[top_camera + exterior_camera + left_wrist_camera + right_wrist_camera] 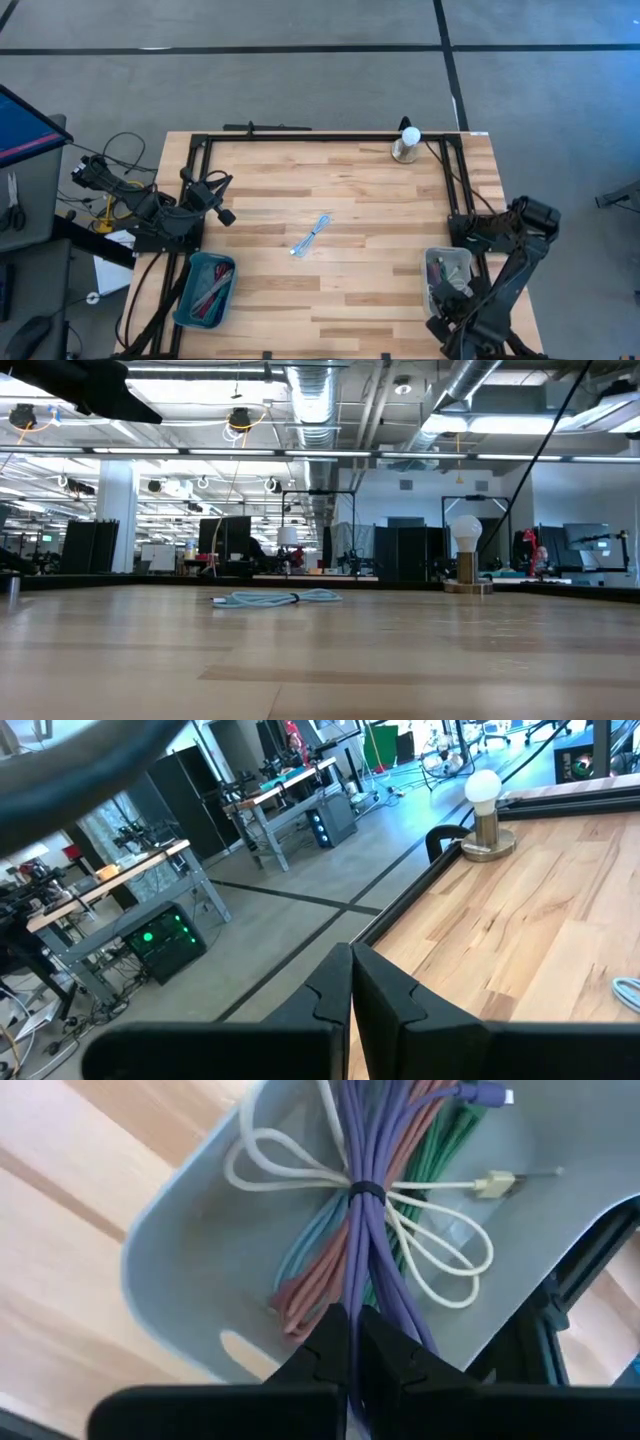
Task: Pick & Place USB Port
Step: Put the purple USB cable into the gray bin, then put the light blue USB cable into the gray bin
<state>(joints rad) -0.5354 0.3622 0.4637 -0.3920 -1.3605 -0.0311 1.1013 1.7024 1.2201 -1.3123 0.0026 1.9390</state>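
Closest in the right wrist view, the right gripper point(352, 1342) hangs over a grey bin point(180, 1250), its two dark fingers pressed together around the purple cable bundle point(365, 1210) that runs up between them; it appears clenched on that bundle, though the contact point is partly hidden by the fingers. In the bin lie several coiled cables: one purple, one salmon-pink point(310, 1285), one green point(440, 1150), one pale blue point(305, 1245) and one cream cable point(420, 1260) with a plug at its end. From above, the right arm point(500, 275) folds back over the table's near right corner, its wrist bent down into the grey bin.

At the near left stands a second, teal bin point(205, 290) holding a few more cables, too small to count. The left arm point(165, 215) rests at the left edge of the table point(350, 300), elbow tucked, with the left gripper point(222, 212) pointing in over the wood. Its fingers point(385, 1000) are clenched together on nothing, held above the boards.

Near the middle of the table lies one light blue USB cable point(311, 236), loosely coiled, flat on the wood and well apart from both grippers and both bins.

Farthest, by the back right edge, stands one lamp point(407, 143) with a white bulb on a round base.
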